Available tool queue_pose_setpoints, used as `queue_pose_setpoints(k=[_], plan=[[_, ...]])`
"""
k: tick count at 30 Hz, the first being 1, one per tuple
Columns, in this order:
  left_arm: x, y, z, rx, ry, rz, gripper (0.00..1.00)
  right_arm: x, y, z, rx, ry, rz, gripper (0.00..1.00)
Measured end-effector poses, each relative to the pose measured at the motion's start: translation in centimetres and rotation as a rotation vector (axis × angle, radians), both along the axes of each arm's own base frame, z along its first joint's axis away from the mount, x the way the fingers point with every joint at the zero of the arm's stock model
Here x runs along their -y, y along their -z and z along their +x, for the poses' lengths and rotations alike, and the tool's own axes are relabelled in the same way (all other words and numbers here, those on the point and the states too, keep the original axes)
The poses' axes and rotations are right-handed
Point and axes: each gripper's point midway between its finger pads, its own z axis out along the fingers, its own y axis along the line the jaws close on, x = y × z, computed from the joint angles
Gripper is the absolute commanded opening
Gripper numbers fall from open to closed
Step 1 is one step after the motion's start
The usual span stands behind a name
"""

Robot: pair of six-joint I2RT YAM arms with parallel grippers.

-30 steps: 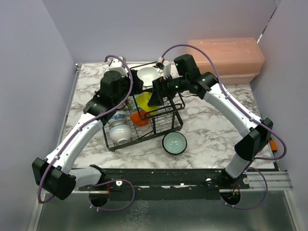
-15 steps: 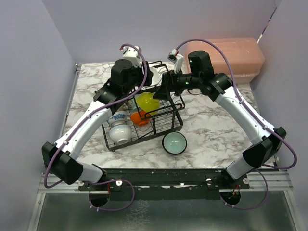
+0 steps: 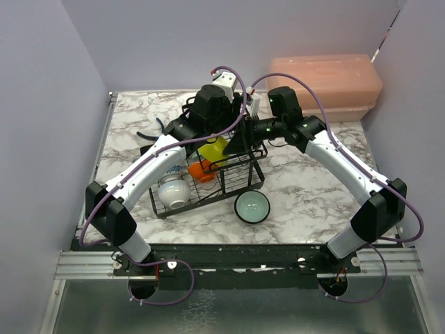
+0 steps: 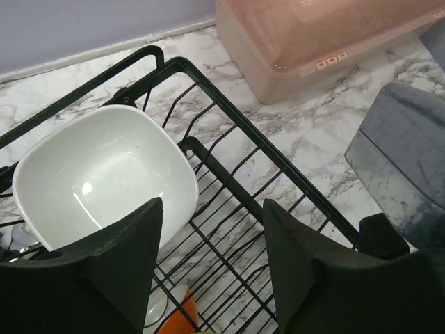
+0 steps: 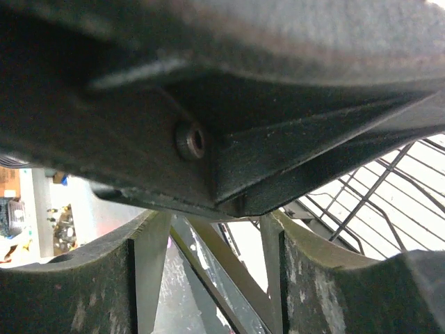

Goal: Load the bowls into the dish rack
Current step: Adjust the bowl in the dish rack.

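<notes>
The black wire dish rack [image 3: 240, 177] stands mid-table. It holds a yellow-green bowl [image 3: 212, 148], a small orange bowl [image 3: 199, 170] and a pale patterned bowl [image 3: 172, 192]. A white bowl [image 4: 97, 174] lies in its upper shelf [image 4: 229, 174]; the top view hides it under my left arm. My left gripper [image 4: 212, 271] [image 3: 212, 122] hovers open over that shelf, its left finger overlapping the white bowl's rim, wires and the bowl's edge showing between its fingers. My right gripper [image 5: 208, 278] [image 3: 238, 140] is open over the rack by the yellow-green bowl, a rack bar [image 5: 222, 278] crossing its gap. A teal bowl [image 3: 252, 207] sits on the table in front.
A pink lidded box [image 3: 327, 83] [image 4: 327, 35] stands at the back right against the wall. The two wrists crowd together above the rack's rear; my left arm's underside [image 5: 208, 104] fills the top of the right wrist view. Marble tabletop [image 3: 306, 188] shows right of the rack.
My left arm swung right across the rack's back, covering the white bowl in the top view. The right gripper stayed over the rack by the yellow-green bowl.
</notes>
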Motion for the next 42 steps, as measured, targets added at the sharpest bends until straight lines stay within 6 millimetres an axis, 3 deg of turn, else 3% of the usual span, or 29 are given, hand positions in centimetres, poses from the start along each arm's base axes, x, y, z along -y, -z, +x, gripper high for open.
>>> queue_pose_setpoints(k=[11, 16, 19, 23, 28, 34, 37, 42], plan=[[-0.1, 0.3, -0.1, -0.001, -0.006, 0.022, 0.60, -0.2, 0.4, 0.3, 0.014, 0.013, -0.020, 0.55], [-0.2, 0.2, -0.1, -0.003, -0.009, 0.025, 0.60, -0.1, 0.5, 0.6, 0.036, 0.032, -0.034, 0.78], [-0.1, -0.4, 0.1, 0.008, -0.007, 0.022, 0.59, 0.4, 0.1, 1.1, 0.078, 0.094, -0.062, 0.80], [0.5, -0.5, 0.6, 0.013, 0.001, 0.031, 0.57, 2.1, -1.9, 1.3, 0.173, 0.202, -0.080, 0.79], [0.4, 1.9, 0.9, -0.025, 0.000, 0.099, 0.52, 5.6, -4.2, 0.9, 0.282, 0.362, -0.086, 0.78], [-0.5, 3.7, 1.0, -0.041, 0.004, 0.207, 0.50, 8.9, -2.7, 1.2, 0.321, 0.511, -0.158, 0.77], [-0.8, 4.7, 1.1, -0.053, 0.004, 0.252, 0.43, 9.6, -2.5, 1.5, 0.331, 0.549, -0.178, 0.78], [-1.0, 6.9, 1.7, -0.083, 0.014, 0.338, 0.16, 9.9, -2.5, 1.8, 0.338, 0.570, -0.186, 0.77]])
